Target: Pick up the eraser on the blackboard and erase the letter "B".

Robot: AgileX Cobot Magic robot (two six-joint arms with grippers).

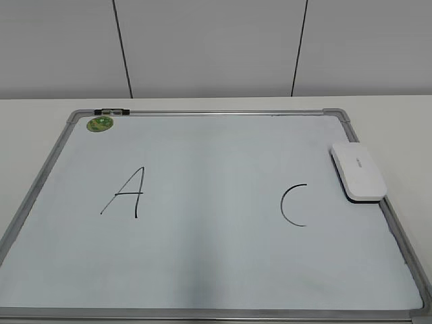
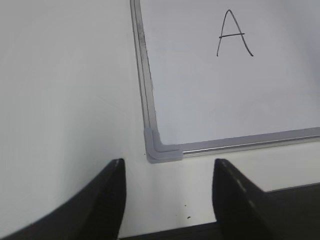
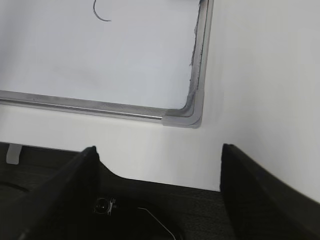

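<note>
Right up close, two black gripper fingers of the left gripper (image 2: 169,200) frame the bottom of the left wrist view, spread wide with nothing between them, poised over the white tabletop (image 2: 65,90) just off the near-left grey corner cap (image 2: 160,150) of the board. Same story on the other side: the right gripper (image 3: 157,192) has its dark fingers parted, empty, hanging over the table edge near the near-right corner cap (image 3: 187,117).

Between them lies the large white dry-erase blackboard with the silver-grey metal frame (image 1: 202,256), flat on the table. On its left half sits a black hand-drawn letter A (image 1: 125,194); on the right half, a black letter C (image 1: 293,204). And the middle stretch between those two is plain white: the letter "B" cannot be seen anywhere on the surface.

The flat white rounded-rectangular plastic eraser (image 1: 358,171) rests at the board's right edge, angled, lying across the frame rail so part of it overhangs toward the table, just above and to the right of the C. Small grey lettering shows on its top, too small to read. Neither gripper is near it; neither arm appears in the exterior view.

Up at the far-left corner, a small round green magnet (image 1: 100,123) sits on the board just inside the frame, with a dark clip-like fitting (image 1: 111,111) on the top rail just beside it
</note>
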